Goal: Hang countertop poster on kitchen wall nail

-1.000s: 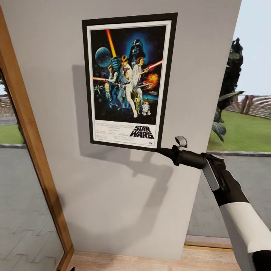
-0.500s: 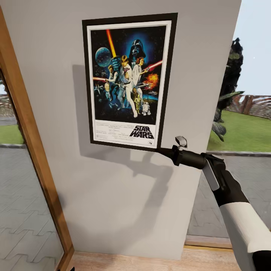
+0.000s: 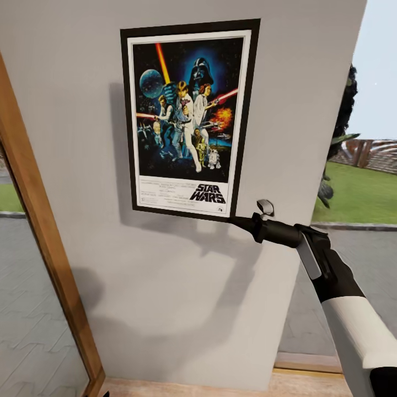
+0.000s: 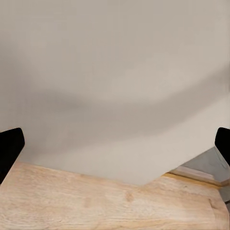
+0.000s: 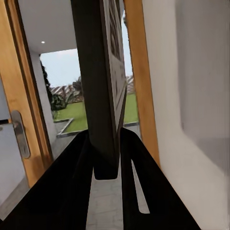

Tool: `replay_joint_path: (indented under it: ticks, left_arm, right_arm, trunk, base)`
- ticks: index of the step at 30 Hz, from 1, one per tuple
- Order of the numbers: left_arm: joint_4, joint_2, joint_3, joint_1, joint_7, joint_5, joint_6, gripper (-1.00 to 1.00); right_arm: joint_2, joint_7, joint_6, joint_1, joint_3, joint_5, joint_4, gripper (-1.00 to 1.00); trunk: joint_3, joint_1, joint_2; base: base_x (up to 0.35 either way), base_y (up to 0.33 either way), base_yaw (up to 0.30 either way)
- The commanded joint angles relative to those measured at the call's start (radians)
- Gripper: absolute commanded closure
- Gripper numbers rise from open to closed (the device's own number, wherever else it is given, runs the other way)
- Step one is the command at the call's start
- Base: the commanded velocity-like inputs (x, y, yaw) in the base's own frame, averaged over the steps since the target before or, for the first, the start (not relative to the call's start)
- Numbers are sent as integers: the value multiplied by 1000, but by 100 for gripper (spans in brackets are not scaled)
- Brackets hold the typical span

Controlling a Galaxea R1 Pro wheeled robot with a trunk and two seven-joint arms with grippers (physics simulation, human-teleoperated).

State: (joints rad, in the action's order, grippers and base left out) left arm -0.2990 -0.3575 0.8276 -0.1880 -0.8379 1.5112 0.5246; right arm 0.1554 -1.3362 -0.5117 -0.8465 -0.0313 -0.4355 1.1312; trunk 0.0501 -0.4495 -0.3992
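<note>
The poster (image 3: 184, 118), black-framed with dark blue artwork and a "STAR WARS" title at its bottom, is held upright in front of the grey wall (image 3: 182, 286). My right gripper (image 3: 234, 219) is shut on its lower right corner. In the right wrist view the two black fingers (image 5: 72, 182) pinch the poster's dark edge (image 5: 103, 86), which runs away from the camera close to the wall. My left gripper (image 4: 115, 143) is open and holds nothing. Its fingertips (image 4: 9, 146) sit far apart, facing the wall's base. The kitchen countertop is out of view.
A wooden door frame (image 3: 44, 242) with glass panes stands left of the wall. Right of the wall's edge, a window looks onto lawn (image 3: 358, 193) and a dark tree (image 3: 342, 121). Light wooden floor (image 4: 96, 201) runs along the wall's foot.
The whole picture has shifted: the wall's right edge has slid a little rightward and the wooden frame a little leftward. The poster and my right arm keep the same place in the picture, the grip unchanged.
</note>
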Motion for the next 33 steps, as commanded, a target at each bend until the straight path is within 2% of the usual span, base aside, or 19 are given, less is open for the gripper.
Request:
replay_joint_path:
  ticks: [1,8,27,33]
  left_arm:
    - [0,-1,8,-1,-3,11,3,-100]
    - [0,-1,8,-1,-3,11,3,-100]
    - [0,-1,8,-1,-3,11,3,-100]
    - [0,-1,8,-1,-3,11,3,-100]
  right_arm:
    - [1,-1,-13,0,-2,-9,-1,100]
    - [1,-1,-12,0,-2,-9,-1,100]
    - [1,-1,-11,0,-2,-9,-1,100]
    - [1,-1,-11,0,-2,-9,-1,100]
  trunk:
    - [0,0,-1]
    - [0,0,-1]
    - [0,0,-1]
    - [0,0,-1]
  base:
    - [103,0,0]
    - [205,0,0]
    - [17,0,0]
    - [200,0,0]
